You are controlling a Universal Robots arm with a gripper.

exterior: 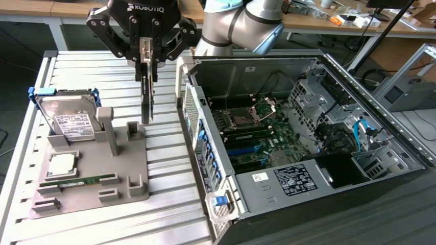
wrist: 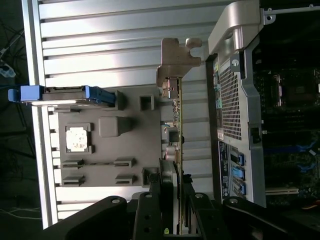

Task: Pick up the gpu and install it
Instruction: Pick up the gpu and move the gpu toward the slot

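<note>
The gpu (exterior: 146, 104) is a thin dark card hanging edge-on and upright, just above the grey holder (exterior: 95, 191) and left of the open computer case (exterior: 307, 138) in the exterior view. My gripper (exterior: 146, 64) is shut on its upper edge. In the wrist view the gpu (wrist: 178, 135) runs away from my gripper (wrist: 177, 182), and its silver end bracket (wrist: 176, 60) is at the far end. The card's lower end is clear of the holder's slot posts. The case's side is off and the motherboard (exterior: 245, 132) shows inside.
On the grey holder stand a silver hard drive (exterior: 68, 120) with blue rails, a square processor (exterior: 61, 163) and a green memory stick (exterior: 78, 179). A slatted aluminium table (exterior: 170, 214) carries everything. Cluttered benches run behind.
</note>
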